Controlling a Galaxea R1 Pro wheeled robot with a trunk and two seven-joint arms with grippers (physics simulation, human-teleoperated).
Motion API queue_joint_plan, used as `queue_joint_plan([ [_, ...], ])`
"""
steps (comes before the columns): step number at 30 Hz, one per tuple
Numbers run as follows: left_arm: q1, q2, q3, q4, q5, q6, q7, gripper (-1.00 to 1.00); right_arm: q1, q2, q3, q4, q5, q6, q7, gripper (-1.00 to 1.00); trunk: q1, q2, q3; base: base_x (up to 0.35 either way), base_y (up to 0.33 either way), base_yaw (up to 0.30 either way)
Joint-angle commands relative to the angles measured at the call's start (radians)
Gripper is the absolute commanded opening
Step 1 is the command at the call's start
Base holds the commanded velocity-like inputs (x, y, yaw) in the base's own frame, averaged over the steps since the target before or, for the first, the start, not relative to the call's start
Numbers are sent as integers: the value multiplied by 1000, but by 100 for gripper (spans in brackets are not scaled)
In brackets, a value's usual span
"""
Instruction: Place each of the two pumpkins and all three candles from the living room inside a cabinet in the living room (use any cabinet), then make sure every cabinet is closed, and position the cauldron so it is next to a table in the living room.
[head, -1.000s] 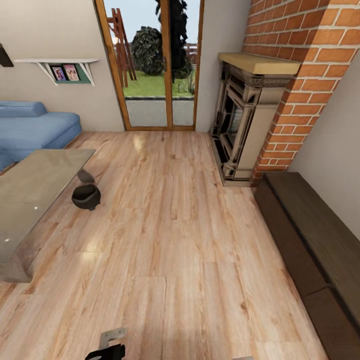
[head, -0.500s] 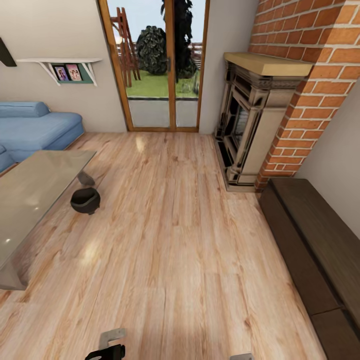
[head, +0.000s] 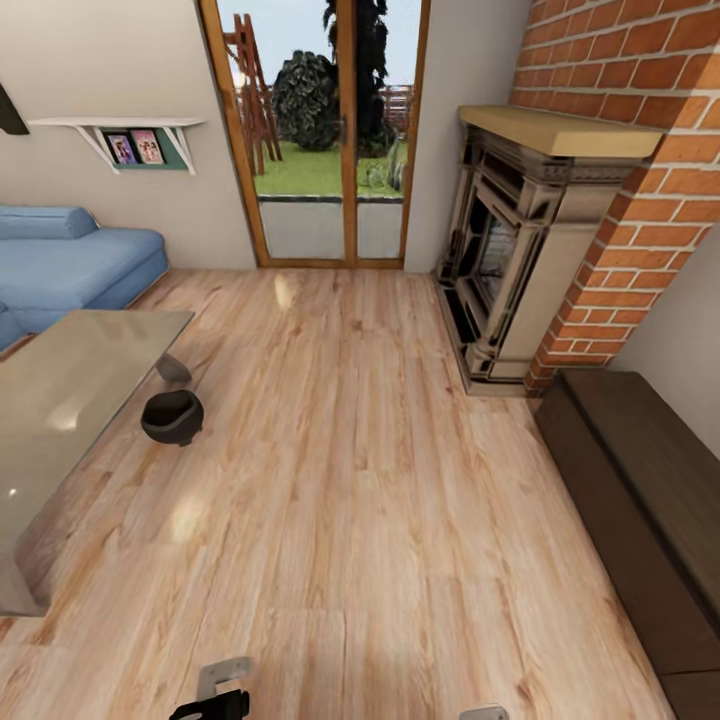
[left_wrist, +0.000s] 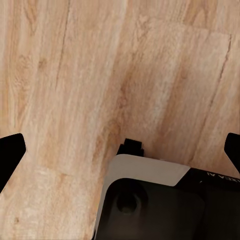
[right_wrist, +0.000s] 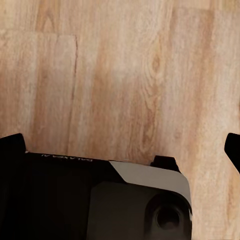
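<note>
Living room with wood floor, glass doors ahead, brick fireplace at right. Cauldron sat on the floor ahead-left, upright, mouth up, round so no real long axis, just beside the glass table corner. Cabinet ran along the right wall, long axis front-to-back, fronts looked shut. Left arm was the nearer one to the cauldron. Left gripper and right gripper both spread wide over bare floor, holding nothing.

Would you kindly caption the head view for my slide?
Black cauldron on the wood floor beside a glass-topped table; closed dark-brown cabinet right of the fireplace.
</note>
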Motion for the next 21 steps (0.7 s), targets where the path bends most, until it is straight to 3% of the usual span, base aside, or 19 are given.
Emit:
queue_joint_plan([
  [1,-1,1,-8,-2,8,1,7,100,-1,0,8,1,-6,-4,-6,100,1,-1,-1,264,239,0],
  [21,-1,2,-8,0,10,1,7,100,-1,0,7,2,-6,-46,-6,100,1,-1,11,275,221,0],
])
